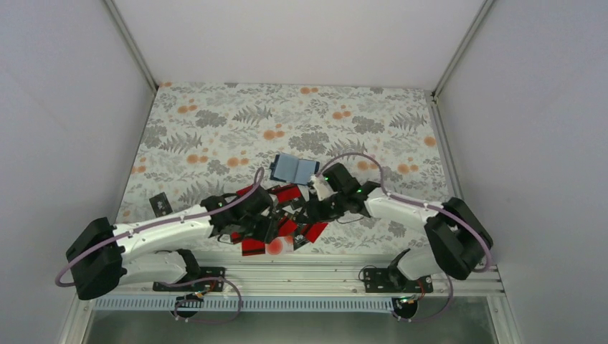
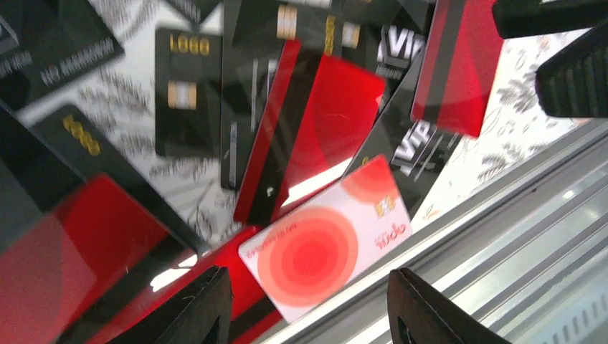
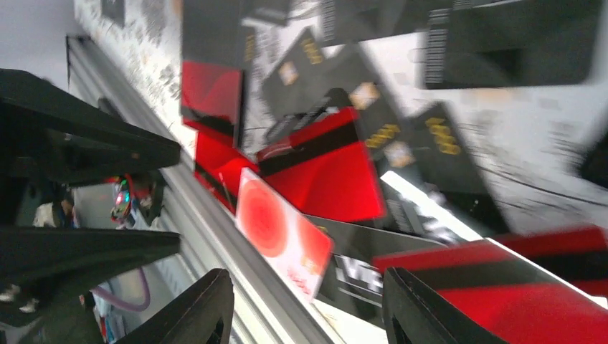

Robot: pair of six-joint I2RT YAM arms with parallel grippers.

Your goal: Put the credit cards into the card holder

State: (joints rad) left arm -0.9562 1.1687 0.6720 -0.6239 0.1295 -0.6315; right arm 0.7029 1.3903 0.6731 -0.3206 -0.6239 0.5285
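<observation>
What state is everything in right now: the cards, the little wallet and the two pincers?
card holder, lying flat, apparently unfolded, apart from the cards.
credit cards, loose in an overlapping heap by the table's near edge.
pale card, face up at the heap's near edge.
lone black card, flat, apart from the heap.
left pincer, open, empty, over the pale card.
right pincer, open, empty, over the heap.

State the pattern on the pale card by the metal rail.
The pale card is white with red concentric circles; clearest in the left wrist view.
</observation>
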